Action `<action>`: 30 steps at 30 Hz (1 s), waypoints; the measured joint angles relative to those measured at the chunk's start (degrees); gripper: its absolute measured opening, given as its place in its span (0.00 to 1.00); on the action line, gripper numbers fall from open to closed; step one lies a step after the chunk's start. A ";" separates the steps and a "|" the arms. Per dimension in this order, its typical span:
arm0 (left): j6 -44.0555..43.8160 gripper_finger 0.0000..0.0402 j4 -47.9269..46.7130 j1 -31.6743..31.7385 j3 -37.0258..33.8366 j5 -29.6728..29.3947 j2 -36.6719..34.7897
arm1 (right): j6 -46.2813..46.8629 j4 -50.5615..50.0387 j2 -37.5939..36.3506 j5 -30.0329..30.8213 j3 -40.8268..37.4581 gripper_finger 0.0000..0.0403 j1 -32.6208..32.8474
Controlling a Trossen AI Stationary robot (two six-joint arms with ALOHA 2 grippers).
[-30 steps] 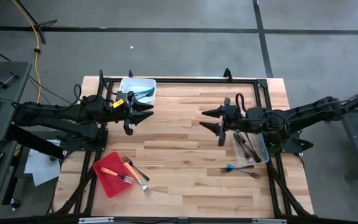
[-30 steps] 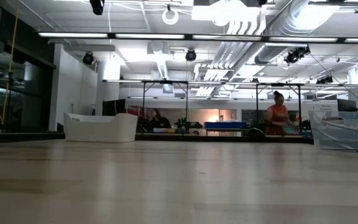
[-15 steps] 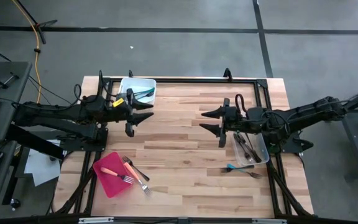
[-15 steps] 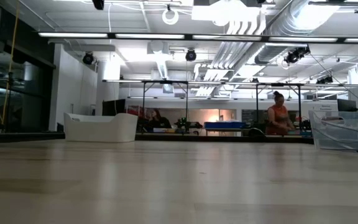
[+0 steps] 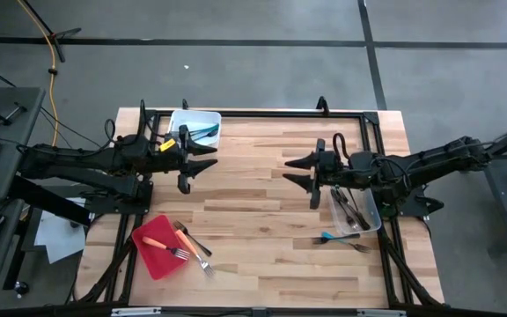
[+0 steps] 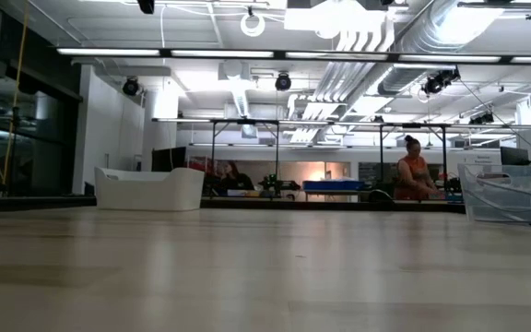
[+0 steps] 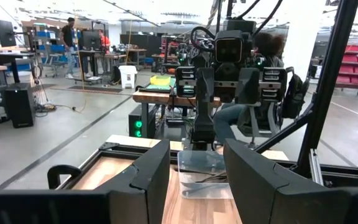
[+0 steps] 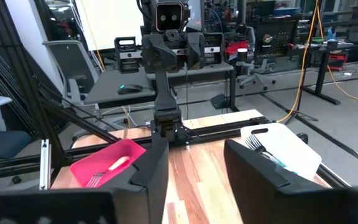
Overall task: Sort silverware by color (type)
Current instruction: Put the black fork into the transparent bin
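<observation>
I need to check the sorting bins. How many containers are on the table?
3: a white tub at the far left by the left gripper, a clear tub under the right arm, and a red tray at the near left.

Grey concrete floor (image 5: 262,53), bright workshop

The pale wooden slatted tabletop (image 5: 262,189) is lit evenly from above in the high view, and only short, soft shadows are cast beneath the two dark arms. In the low view, long white ceiling strip lights (image 6: 275,53) are blown out to glare, while the near stretch of tabletop is rendered soft and out of focus. In both wrist views the near dark fingers (image 7: 145,180) are blurred, and the bright hall behind is slightly washed out.
</observation>
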 joint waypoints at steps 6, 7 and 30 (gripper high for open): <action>-0.02 0.35 -0.01 0.00 0.00 0.00 0.00 | -2.22 0.00 0.00 -1.19 0.00 0.21 0.00; -0.02 0.35 -0.02 0.01 0.00 0.00 0.00 | -2.57 0.00 0.00 -1.40 0.00 0.18 0.00; -0.05 0.35 -0.02 0.01 0.00 -0.02 0.00 | -2.51 -0.01 0.00 -1.70 -0.02 0.00 0.00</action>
